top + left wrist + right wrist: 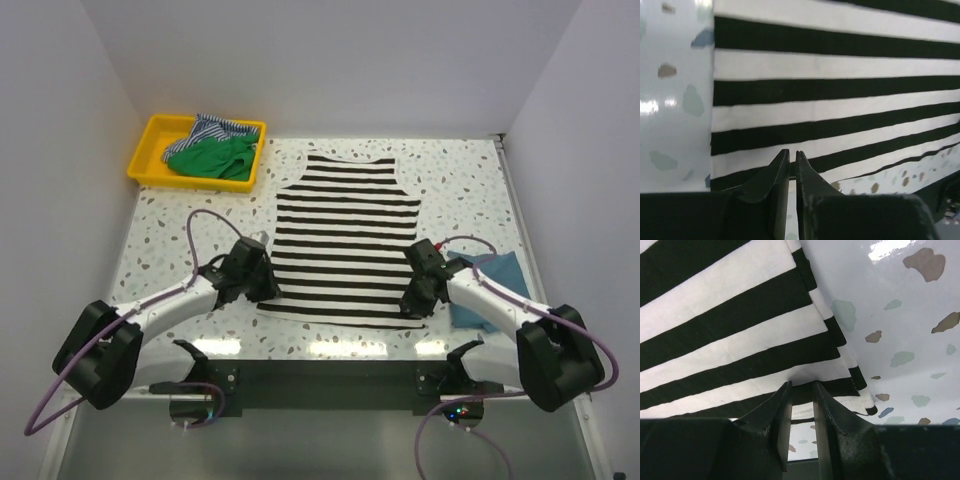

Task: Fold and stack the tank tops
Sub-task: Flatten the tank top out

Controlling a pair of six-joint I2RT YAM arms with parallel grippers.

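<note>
Left claw [789, 156] was closed to a slit and right claw was still part open, each at a near hem corner of the black-and-white striped tank top [345, 235] (the left pinch not certain). The top lay flat on the counter [460, 190], its long axis running away from both claws.

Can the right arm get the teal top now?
Probably not yet: the right gripper is still part open at the hem of the striped top, and the teal top lies partly under its forearm.

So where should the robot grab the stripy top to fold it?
Probably by the two bottom hem corners of the striped tank top, coming from the near edge. It lies flat, neck away, so the hem is the closest free edge.
</note>
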